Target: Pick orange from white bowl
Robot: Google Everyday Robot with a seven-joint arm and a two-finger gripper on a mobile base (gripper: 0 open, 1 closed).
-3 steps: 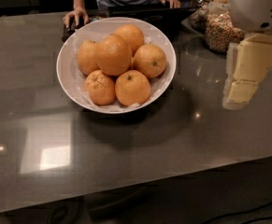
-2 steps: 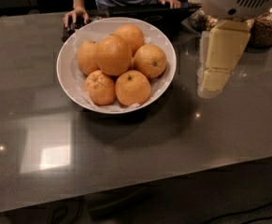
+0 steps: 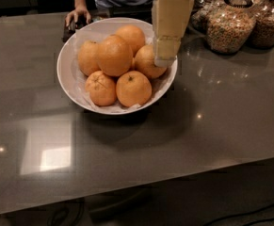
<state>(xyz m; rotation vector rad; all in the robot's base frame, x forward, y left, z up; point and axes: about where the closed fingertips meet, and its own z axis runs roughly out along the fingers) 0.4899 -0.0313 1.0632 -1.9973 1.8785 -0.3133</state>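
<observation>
In the camera view I have the cream, blocky gripper [image 3: 165, 59] hanging over the right rim of the wide white paper-lined bowl [image 3: 65, 76] on the glossy grey surface [image 3: 212, 126] — released or clenched, I cannot tell. The large, smooth round orange [image 3: 114, 55] sits atop the pile inside — left of the gripper.

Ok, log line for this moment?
gripper: by bowl right rim | orange: in bowl, not held
</observation>
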